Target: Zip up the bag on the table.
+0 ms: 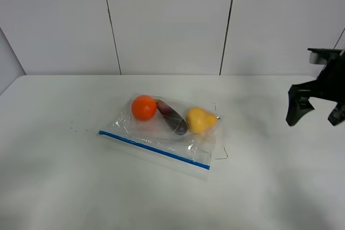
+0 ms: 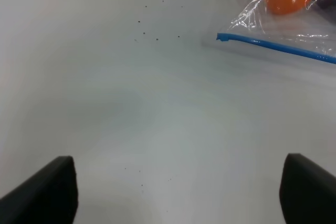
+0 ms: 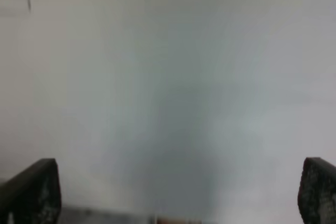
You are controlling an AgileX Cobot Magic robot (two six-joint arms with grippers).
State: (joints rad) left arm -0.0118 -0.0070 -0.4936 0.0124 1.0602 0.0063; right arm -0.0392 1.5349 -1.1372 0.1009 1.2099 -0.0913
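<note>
The clear plastic bag (image 1: 167,130) lies flat in the middle of the white table (image 1: 64,176), its blue zip strip (image 1: 153,149) along the near edge. An orange ball (image 1: 144,107), a dark purple piece (image 1: 171,116) and a yellow fruit (image 1: 199,119) show through it. At the right edge of the high view my right gripper (image 1: 318,112) hangs open above the table, well clear of the bag. My left gripper (image 2: 178,192) is open over bare table; in its wrist view a corner of the bag (image 2: 273,24) lies some way beyond the fingers. The left arm is outside the high view.
A few dark specks (image 2: 152,30) dot the table near the bag's left corner. Thin black pen marks (image 1: 222,154) sit beside the bag's right side. A panelled white wall (image 1: 172,20) rises behind the table's far edge.
</note>
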